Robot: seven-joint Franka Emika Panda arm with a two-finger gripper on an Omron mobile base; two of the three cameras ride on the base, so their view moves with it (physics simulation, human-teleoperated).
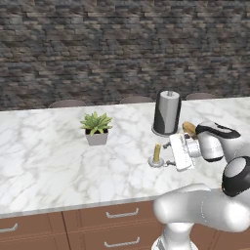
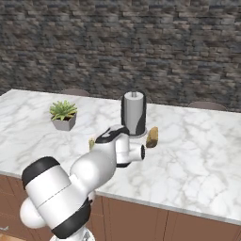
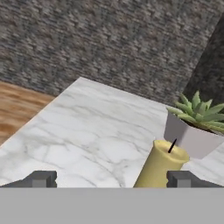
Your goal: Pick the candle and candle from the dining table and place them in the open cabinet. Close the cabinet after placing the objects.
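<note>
The big white marble bench [image 1: 44,161] holds everything, and there is one of it. The robot's gripper [image 1: 172,152] lies on its side just beside the small yellow candle [image 1: 156,152], which stands upright in its little silver dish near the front edge of the bench. The fingers [image 3: 183,179] are wide apart and hold nothing. In the hand view the candle sits off to one side, right by one finger and not in the middle of the gap. So if the hand goes forward or shuts now, that finger may bump the candle and tip it over, or push the dish along the smooth top, I think. A knocked candle might also roll toward the edge. Behind the hand stands one tall paper towel stand [image 1: 166,113], and a wide swing of the arm may hit it. There is one potted plant [image 1: 96,128] farther off, one brown bread lump [image 2: 152,137] by the stand, and I can count just one candle here.
</note>
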